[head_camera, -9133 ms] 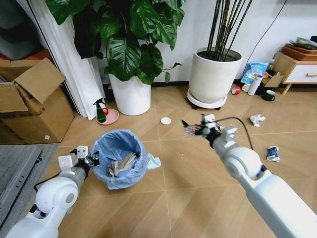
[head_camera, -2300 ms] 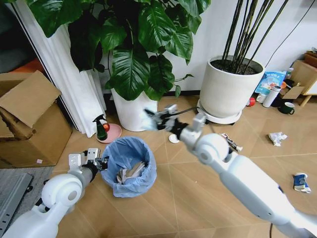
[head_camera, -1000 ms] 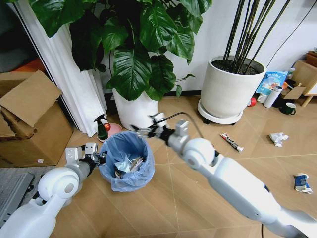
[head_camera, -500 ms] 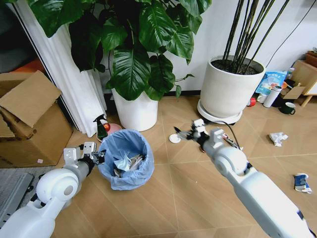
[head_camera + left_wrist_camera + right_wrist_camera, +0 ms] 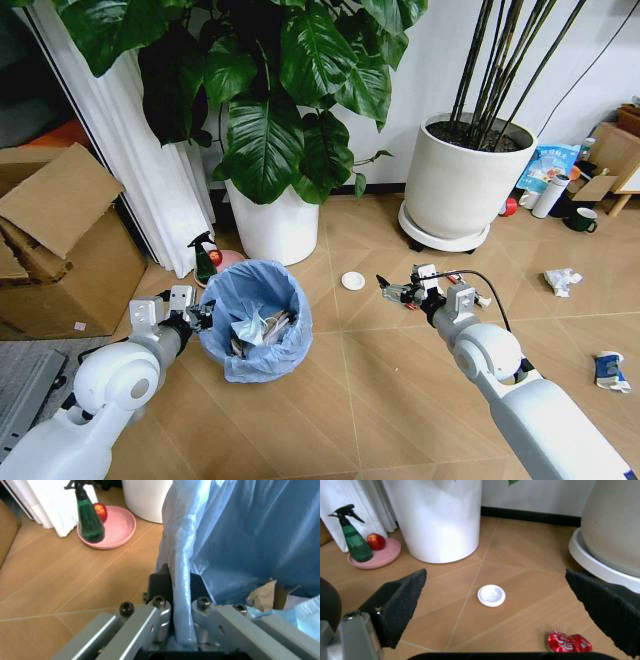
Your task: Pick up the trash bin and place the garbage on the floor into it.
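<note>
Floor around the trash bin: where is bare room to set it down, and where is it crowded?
Bare floor lies in front of the trash bin, between it and the right arm. Another open patch lies between the white disc and the bin. It is crowded behind the bin: the spray bottle on its pink dish and the left plant pot.

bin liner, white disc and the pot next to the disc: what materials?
Bin liner: thin pale blue plastic film, translucent, wrinkled and glossy; the left gripper pinches its rim. White disc: looks like molded plastic, matte, with a raised rim; could be a lid. Pot: smooth white, ceramic or plastic, can't tell.
</note>
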You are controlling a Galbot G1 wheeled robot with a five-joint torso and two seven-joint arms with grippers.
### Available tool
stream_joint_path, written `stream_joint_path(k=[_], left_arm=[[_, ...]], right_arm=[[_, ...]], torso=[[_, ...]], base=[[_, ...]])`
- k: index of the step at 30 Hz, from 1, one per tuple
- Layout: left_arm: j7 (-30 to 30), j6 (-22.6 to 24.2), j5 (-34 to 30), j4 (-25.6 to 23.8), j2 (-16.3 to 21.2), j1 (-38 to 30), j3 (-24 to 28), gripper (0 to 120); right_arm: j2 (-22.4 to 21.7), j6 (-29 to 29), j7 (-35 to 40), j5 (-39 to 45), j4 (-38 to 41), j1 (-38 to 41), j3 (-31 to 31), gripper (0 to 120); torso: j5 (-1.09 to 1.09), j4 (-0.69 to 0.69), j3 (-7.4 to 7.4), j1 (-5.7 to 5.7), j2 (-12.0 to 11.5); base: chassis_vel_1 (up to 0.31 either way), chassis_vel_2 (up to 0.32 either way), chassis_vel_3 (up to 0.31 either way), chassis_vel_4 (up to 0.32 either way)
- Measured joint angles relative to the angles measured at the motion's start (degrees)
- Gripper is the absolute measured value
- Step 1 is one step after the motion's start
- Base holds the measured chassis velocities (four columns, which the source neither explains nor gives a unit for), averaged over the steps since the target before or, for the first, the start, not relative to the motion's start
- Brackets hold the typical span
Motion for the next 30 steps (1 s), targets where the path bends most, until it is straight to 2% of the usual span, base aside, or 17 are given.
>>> stream_joint_path(k=[12,17,20,21,23,30], left_arm=[[0.1,-0.25,0.32,-0.4,0.28,0.01,-0.06,0],[0.18,-0.4,0.54,-0.56,0.21,0.02,-0.05,0],[0.2,-0.46,0.61,-0.6,0.17,0.05,-0.05,0],[0.23,-0.52,0.66,-0.64,0.14,0.05,-0.04,0],[0.28,-0.55,0.69,-0.72,0.13,0.07,-0.04,0],[0.25,-0.66,1.02,-0.93,-0.16,0.16,-0.08,0]], right_arm=[[0.14,0.42,-0.19,-0.43,0.17,-0.65,0.25,100],[0.04,0.85,-0.72,-0.81,0.13,-0.56,0.07,100],[-0.02,1.18,-0.86,-0.9,0.02,-0.3,-0.11,100],[-0.09,1.35,-0.87,-0.92,-0.06,-0.08,-0.24,100],[-0.15,1.51,-0.88,-0.93,-0.11,0.04,-0.33,100],[-0.65,1.87,-0.94,-1.02,-0.15,0.34,-0.77,100]], torso=[[0.0,-0.03,0.01,0.0,0.0],[0.03,-0.01,0.0,0.0,0.0],[-0.02,0.0,0.0,0.0,0.0],[0.0,-0.04,0.0,0.0,0.0],[0.04,-0.05,0.0,0.0,0.0],[-0.03,0.0,0.0,0.0,0.0]], base=[[-0.135,-0.123,0.133,0.123],[-0.176,-0.188,0.179,0.191],[-0.181,-0.159,0.182,0.175],[-0.174,-0.15,0.193,0.075],[-0.174,-0.15,0.166,0.075],[-0.09,0.126,0.107,-0.108]])
